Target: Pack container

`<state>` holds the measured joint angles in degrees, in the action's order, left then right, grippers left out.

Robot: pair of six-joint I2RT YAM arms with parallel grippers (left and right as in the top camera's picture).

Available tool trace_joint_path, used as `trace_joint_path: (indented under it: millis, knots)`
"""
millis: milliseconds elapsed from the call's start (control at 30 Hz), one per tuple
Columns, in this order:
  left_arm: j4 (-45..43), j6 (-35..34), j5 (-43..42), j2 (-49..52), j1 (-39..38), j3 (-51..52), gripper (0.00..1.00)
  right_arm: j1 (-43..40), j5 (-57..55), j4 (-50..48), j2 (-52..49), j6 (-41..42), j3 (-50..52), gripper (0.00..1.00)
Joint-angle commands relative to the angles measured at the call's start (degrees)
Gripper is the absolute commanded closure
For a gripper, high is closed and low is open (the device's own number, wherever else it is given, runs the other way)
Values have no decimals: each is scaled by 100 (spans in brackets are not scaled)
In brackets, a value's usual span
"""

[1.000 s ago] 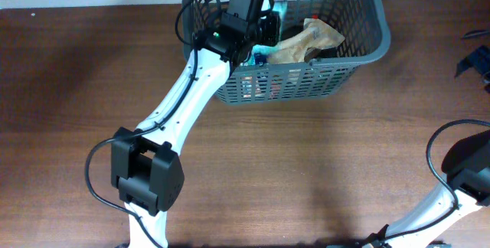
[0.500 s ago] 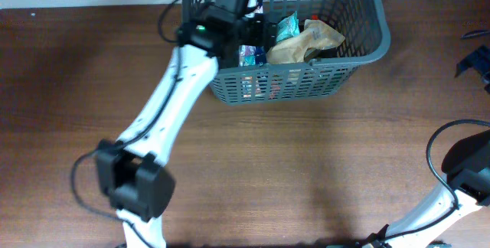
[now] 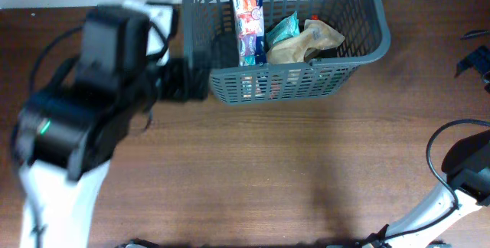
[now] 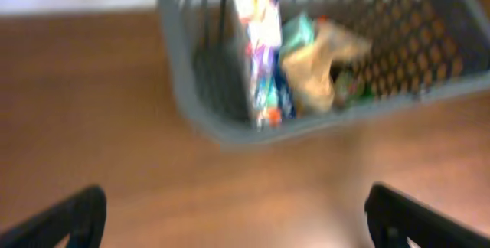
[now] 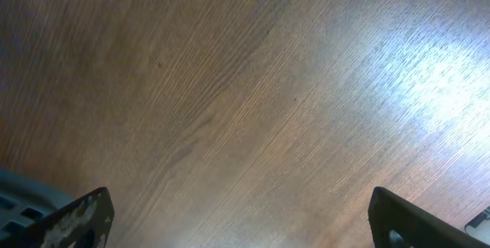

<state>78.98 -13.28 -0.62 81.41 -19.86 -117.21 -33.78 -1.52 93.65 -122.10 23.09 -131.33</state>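
the brown wooden table (image 3: 306,164) fills the overhead view, with bare wood from its centre out to 6 o'clock and 3 o'clock. the left arm (image 3: 73,125) is the biggest thing above it, a blurred black and white mass covering 7 to 10 o'clock. the container (image 3: 306,79), a dark grey lattice basket, sits at 12 o'clock against the table's far edge, and its near rim faces the open wood. the right arm (image 3: 463,171) shows only at 4 to 5 o'clock, by the table's corner and well apart from the container.

inside the container, a tall colourful box (image 3: 249,26) stands on edge left of centre. a crumpled brown paper bag (image 3: 302,43) lies just beside it at 3 o'clock, and a small teal packet (image 3: 283,27) is wedged between the two.

the left hand (image 4: 236,216) is spread wide with nothing between its fingers. it hangs outside the container's 8 o'clock corner, above bare wood. the right hand (image 5: 241,221) also stands wide apart and unladen over plain table, with a grey edge at its 8 o'clock.
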Motion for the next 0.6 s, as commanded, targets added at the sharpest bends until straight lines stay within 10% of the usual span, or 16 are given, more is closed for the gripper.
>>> trace_joint_path:
  millis: [0,567]
  knots:
    - [361,-221,402,-704,15,-2,1,0,-70,-2,-9,-31,31,1]
    - [1768,-1054,901,-4374,17,225,1,0,-70,-2,-9,-31,28,1]
